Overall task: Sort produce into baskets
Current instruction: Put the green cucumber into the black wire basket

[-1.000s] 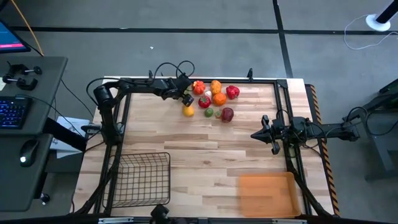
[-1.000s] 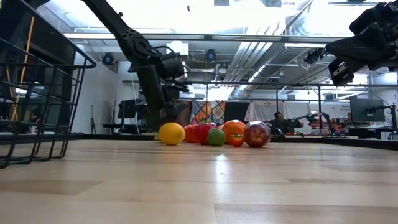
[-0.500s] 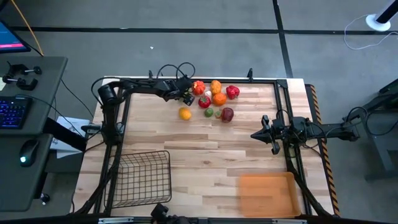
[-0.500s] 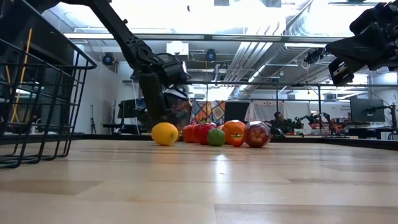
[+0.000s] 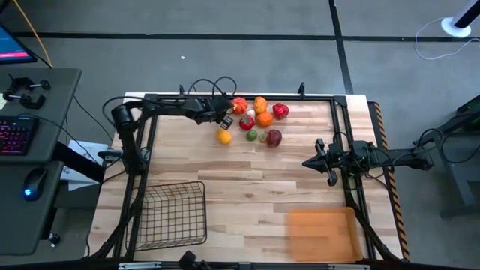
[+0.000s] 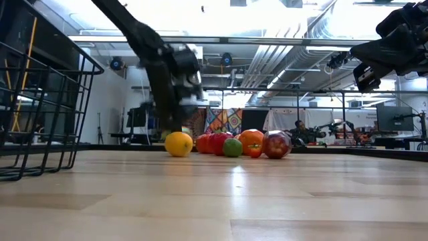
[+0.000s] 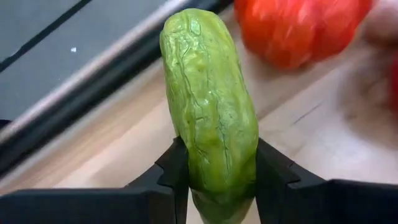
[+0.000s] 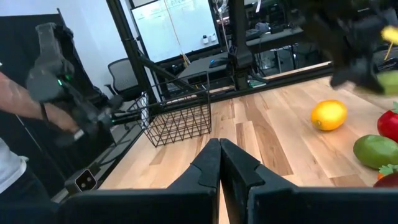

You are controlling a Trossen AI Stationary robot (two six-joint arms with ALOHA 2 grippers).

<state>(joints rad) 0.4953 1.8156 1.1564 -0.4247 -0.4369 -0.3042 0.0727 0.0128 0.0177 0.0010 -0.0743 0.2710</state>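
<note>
The produce point(image 5: 259, 120) lies in a cluster at the table's far middle, red, orange and green pieces plus a yellow-orange fruit point(image 5: 223, 136) resting apart on the wood. My left gripper point(image 5: 223, 120) is at the cluster's left side, shut on a green cucumber point(image 7: 208, 106). A red piece point(image 7: 298, 28) lies just beyond it. The black wire basket point(image 5: 174, 216) stands near left, and the orange tray point(image 5: 321, 234) near right. My right gripper point(image 5: 307, 162) hangs shut above the table's right half, holding nothing. My left gripper pinches the cucumber between its two fingers point(image 7: 177, 171), on its two long sides near one end point(image 7: 214, 177). The cucumber lies along the fingers, and most of its length sticks out past the fingertips. Whether it still touches the table I cannot tell.
The table's black frame rail point(image 7: 74, 106) runs close behind the cucumber. Bare wood lies between the cluster and the two baskets. A person's arm point(image 8: 25, 99) with a hand-held device shows in the room beyond the table. A desk with a keyboard point(image 5: 15, 135) stands to the left.
The yellow-orange fruit has rolled a short way toward the table's near left and now lies clear of the cluster. My left arm is in motion at the cluster's left side, blurred in the low view.
</note>
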